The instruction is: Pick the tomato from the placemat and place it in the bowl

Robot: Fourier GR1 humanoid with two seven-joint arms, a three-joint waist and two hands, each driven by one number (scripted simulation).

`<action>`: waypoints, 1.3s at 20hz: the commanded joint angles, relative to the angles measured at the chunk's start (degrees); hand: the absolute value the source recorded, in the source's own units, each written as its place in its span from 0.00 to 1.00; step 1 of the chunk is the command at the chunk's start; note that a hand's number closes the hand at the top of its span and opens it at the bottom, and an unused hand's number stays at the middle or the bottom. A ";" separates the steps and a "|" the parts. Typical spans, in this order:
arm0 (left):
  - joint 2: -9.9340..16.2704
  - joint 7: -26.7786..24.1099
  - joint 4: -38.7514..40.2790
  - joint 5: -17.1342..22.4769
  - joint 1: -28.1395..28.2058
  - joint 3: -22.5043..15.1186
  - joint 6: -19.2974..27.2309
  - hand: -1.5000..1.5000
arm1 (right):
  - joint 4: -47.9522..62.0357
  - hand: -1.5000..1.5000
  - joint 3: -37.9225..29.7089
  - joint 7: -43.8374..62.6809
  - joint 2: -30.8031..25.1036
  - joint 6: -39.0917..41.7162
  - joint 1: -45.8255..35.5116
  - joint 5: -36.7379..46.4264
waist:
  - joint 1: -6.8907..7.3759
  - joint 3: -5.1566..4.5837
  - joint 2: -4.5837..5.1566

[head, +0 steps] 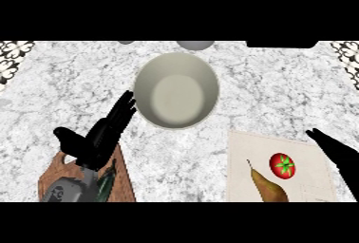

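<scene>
We see the right robot hand (335, 151) at the right edge with straight fingers, holding nothing, just right of the placemat (242, 156) where the tomato (282, 165) lies beside a pear (269, 186). The left robot hand (98, 135) is open too, fingers stretched up toward the rim of the bowl (176, 90), above a wooden board (123, 182) bearing a dark green vegetable (107, 182). All rests on the marble bench (182, 161), the bowl well apart from the tomato.
</scene>
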 commanded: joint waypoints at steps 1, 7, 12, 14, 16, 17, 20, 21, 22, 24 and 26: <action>-1.57 -1.96 1.43 -1.23 -0.14 -0.39 -0.53 0.50 | 3.26 0.00 3.82 9.03 4.60 6.35 -7.04 -0.27 | -0.10 0.10 0.02; -0.74 -0.17 -0.87 -1.05 2.97 0.53 -1.65 0.50 | 11.09 0.00 5.68 13.63 10.64 11.26 -11.62 2.33 | -0.47 0.14 -0.10; 0.22 -1.16 3.07 0.93 -1.06 5.39 -4.53 0.50 | 15.97 0.00 6.17 14.27 13.71 14.45 -13.26 2.75 | -0.73 0.13 -0.04; -1.48 2.69 -1.93 -1.09 0.29 2.45 -2.06 0.50 | 15.46 0.00 3.57 11.25 11.48 16.02 -10.07 2.37 | -0.99 0.16 -0.20; -2.04 0.89 -1.38 -2.54 2.63 2.68 -1.67 0.50 | 18.24 0.00 5.45 11.13 15.63 16.20 -11.67 5.85 | -0.79 0.15 -0.18; -3.13 -1.06 2.04 -3.38 1.40 2.65 -2.91 0.50 | 19.54 0.00 2.46 7.98 15.66 17.27 -11.79 5.57 | -0.96 0.15 -0.16; -4.44 -2.06 3.64 -3.68 0.78 3.48 -2.88 0.50 | 18.86 0.00 6.25 6.96 18.30 14.66 -8.83 12.64 | -1.01 0.16 -0.17; -1.32 1.73 -3.44 -0.98 4.19 4.38 -5.36 0.50 | 16.88 0.00 7.19 11.96 21.08 15.43 -10.07 13.01 | -0.76 0.15 -0.23; -1.05 0.15 1.07 -0.25 0.79 6.53 -7.03 0.50 | 21.18 0.00 6.54 12.09 22.60 18.29 -14.87 12.32 | -0.69 0.14 -0.14; -1.44 3.94 -8.57 -2.94 7.16 2.75 -4.05 0.50 | 23.11 0.00 5.09 8.17 21.61 16.75 -11.76 14.01 | -0.53 0.17 -0.24; -3.20 3.22 -4.68 -3.64 4.15 4.64 -4.75 0.50 | 19.96 0.00 2.82 8.18 24.17 19.35 -10.74 15.82 | -0.94 0.15 -0.21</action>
